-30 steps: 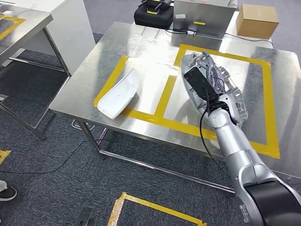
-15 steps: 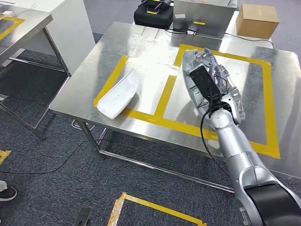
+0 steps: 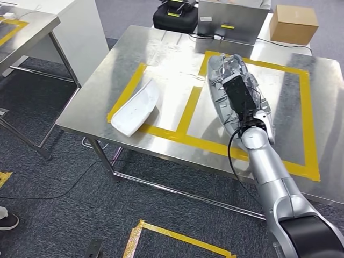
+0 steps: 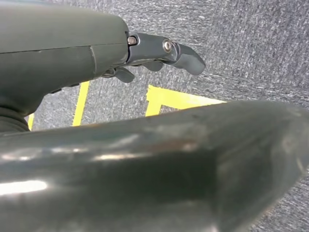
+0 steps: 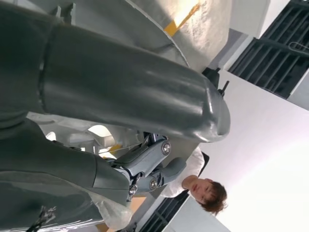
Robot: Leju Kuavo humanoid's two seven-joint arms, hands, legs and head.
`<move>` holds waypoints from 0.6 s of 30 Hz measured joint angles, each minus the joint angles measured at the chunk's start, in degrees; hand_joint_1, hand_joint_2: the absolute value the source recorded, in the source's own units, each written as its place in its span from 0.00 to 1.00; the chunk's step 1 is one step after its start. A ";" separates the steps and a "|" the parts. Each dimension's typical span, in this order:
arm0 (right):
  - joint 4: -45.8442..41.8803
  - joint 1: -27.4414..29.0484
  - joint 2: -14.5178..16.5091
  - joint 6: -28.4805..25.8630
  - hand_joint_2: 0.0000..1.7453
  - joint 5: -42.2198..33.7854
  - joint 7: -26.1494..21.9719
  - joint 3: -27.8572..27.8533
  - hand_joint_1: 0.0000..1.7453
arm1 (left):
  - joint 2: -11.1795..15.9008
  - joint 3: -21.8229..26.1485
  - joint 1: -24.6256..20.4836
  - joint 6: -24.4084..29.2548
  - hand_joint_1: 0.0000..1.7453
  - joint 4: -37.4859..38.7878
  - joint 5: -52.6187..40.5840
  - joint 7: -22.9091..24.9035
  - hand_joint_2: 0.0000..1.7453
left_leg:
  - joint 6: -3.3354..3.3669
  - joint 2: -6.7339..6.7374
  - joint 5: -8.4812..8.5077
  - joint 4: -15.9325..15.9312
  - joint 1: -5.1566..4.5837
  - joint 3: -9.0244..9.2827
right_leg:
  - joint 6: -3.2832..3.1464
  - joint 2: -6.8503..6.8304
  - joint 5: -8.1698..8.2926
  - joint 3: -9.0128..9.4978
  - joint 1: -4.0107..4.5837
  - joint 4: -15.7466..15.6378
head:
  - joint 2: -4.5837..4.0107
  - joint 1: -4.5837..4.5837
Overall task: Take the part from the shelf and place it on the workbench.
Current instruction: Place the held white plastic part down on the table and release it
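The right hand gripped the part low over the bench, inside the yellow tape square, presumably its marked drop spot; whether it touched the steel was unclear. The left hand hung idle, fingers apart, holding nothing.

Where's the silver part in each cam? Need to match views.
Head view: silver part right of centre, in the right hand, over the workbench's right taped box.
Left wrist view: not in it.
Right wrist view: pale ribbed shell behind the fingers.
Shared landmark: yellow tape, also in the right wrist view.
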 joint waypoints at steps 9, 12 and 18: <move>-2.73 1.11 0.01 -2.58 0.00 3.61 2.54 0.50 0.00 | 0.02 0.02 -0.17 -0.45 0.00 0.00 -0.59 0.53 0.00 | 0.80 1.82 -0.57 -1.52 0.66 1.62 | 0.73 0.21 -5.50 -11.08 -0.08 16.85 | 0.00 0.24; -0.68 0.47 -1.16 -14.49 0.00 23.73 9.78 3.54 0.00 | -0.26 -0.04 -0.15 -0.38 0.00 0.00 -1.63 1.42 0.00 | 0.19 1.65 -1.25 -0.96 0.88 1.98 | 0.98 -0.38 1.15 -9.32 -0.43 9.48 | 0.00 0.27; 4.34 -1.17 -2.86 -22.24 0.00 60.90 24.54 10.03 0.00 | -0.68 -0.40 -0.07 -0.37 0.00 0.00 -3.07 2.39 0.00 | -0.36 1.79 -2.00 0.18 0.49 1.73 | -0.02 -0.34 3.71 -6.40 -0.26 2.88 | 0.00 0.35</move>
